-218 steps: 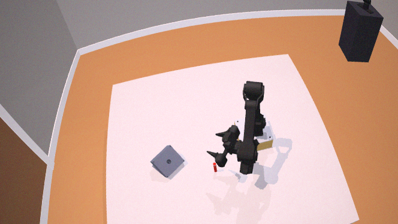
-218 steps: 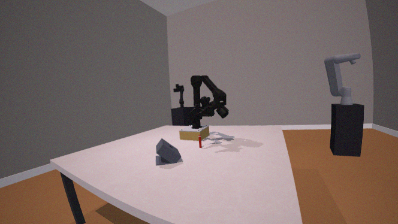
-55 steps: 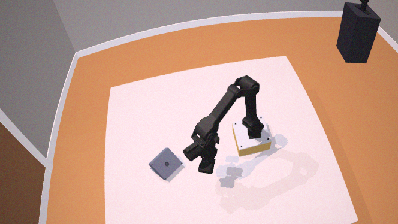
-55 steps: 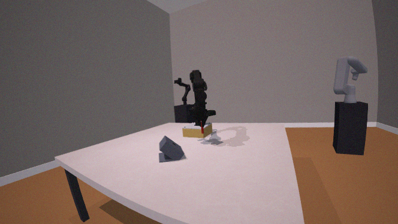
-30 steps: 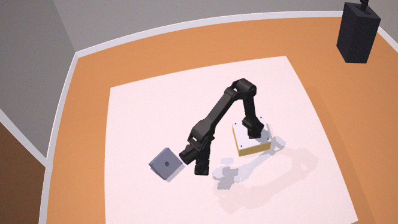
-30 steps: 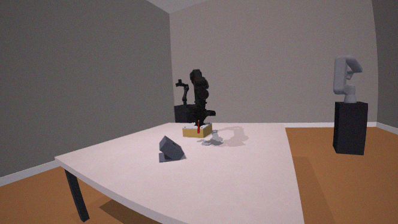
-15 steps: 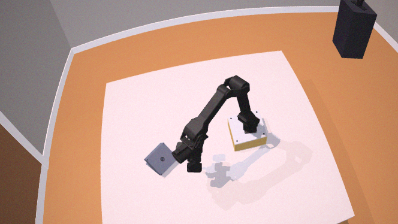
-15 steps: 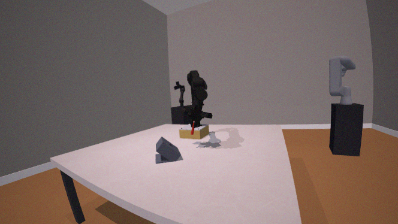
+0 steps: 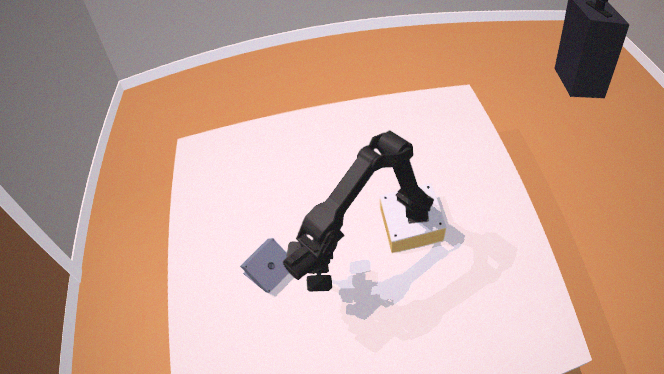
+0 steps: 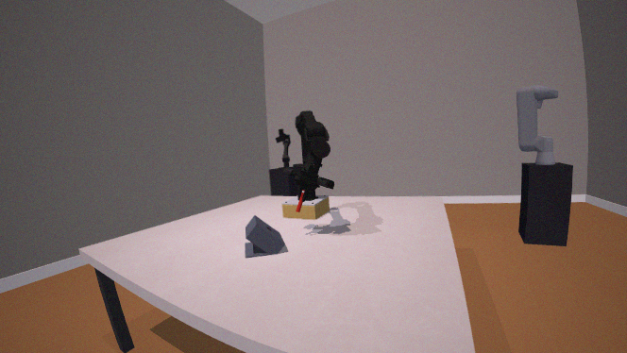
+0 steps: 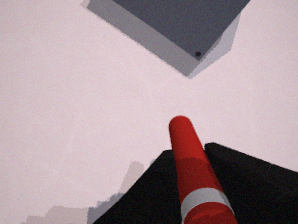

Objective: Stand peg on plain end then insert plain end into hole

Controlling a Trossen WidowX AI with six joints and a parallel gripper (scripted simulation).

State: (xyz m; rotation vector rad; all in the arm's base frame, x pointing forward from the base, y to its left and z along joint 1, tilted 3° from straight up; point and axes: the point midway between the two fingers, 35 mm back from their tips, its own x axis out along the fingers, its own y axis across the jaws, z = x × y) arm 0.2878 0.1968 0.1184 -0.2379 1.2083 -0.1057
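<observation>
My gripper [image 11: 189, 156] is shut on the red peg [image 11: 184, 137] [image 10: 300, 202]. The white band [image 11: 205, 198] is at the end nearer the wrist camera, and the plain end points away from it, past the fingertips. In the exterior view the peg hangs above the table, tilted, its lower end leaning left. The blue-grey sloped panel [image 9: 259, 260] [image 10: 268, 238] [image 11: 175, 20] stands on the table, apart from the peg. Its round hole [image 9: 271, 265] shows in the top view and is out of the wrist view. The fingers and peg are hidden under the arm in the top view.
The pale table [image 9: 225, 175] [image 10: 359, 274] carries the arm's yellow-sided base block [image 9: 417, 241] [image 10: 299, 210]. In the top view the wrist hangs close to the right of the panel. The arm's shadow falls on the table. Other robots on dark pedestals [image 10: 545, 203] stand beyond the table.
</observation>
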